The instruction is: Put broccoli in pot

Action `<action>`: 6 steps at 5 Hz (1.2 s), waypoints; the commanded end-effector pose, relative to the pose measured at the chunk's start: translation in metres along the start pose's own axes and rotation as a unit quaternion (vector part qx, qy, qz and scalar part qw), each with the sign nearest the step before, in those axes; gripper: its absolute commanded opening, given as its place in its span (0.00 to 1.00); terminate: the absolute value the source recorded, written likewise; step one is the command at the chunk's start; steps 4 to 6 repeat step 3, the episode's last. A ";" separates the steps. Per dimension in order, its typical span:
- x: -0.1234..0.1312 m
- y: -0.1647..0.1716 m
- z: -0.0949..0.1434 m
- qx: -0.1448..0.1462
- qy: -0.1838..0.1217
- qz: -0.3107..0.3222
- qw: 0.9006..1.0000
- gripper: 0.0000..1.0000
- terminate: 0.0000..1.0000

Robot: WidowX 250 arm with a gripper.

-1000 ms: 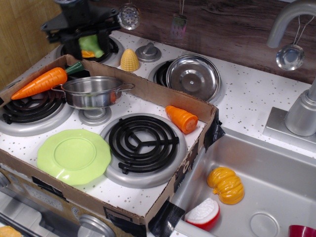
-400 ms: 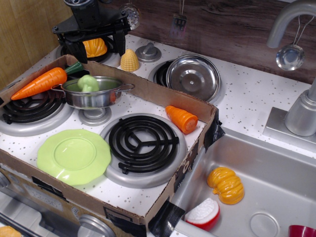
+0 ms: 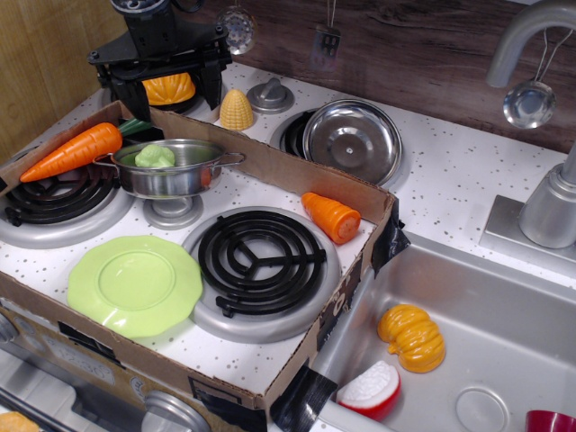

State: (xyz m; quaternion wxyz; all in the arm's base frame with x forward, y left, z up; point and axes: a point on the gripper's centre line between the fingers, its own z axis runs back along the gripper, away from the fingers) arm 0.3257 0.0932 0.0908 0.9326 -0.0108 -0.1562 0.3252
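Now broccoli [image 3: 155,156] sits inside pot [image 3: 171,169] (gripper [image 3: 166,83] spread above).

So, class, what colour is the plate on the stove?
Lime green: the plate, clearest in the only view, observation.image.

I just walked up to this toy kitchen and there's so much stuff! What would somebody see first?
Probably the long orange carrot lying on the back-left burner, right beside the shiny pot with the little green broccoli inside it. The black gripper hangs open above and behind the pot. Up front, a lime-green plate sits next to a big black burner.
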 end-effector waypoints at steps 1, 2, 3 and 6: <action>0.003 -0.011 0.037 0.029 -0.004 -0.009 1.000 1.00 0.00; 0.003 -0.011 0.037 0.029 -0.004 -0.009 1.000 1.00 0.00; 0.003 -0.011 0.037 0.029 -0.004 -0.009 1.000 1.00 1.00; 0.003 -0.011 0.037 0.029 -0.004 -0.009 1.000 1.00 1.00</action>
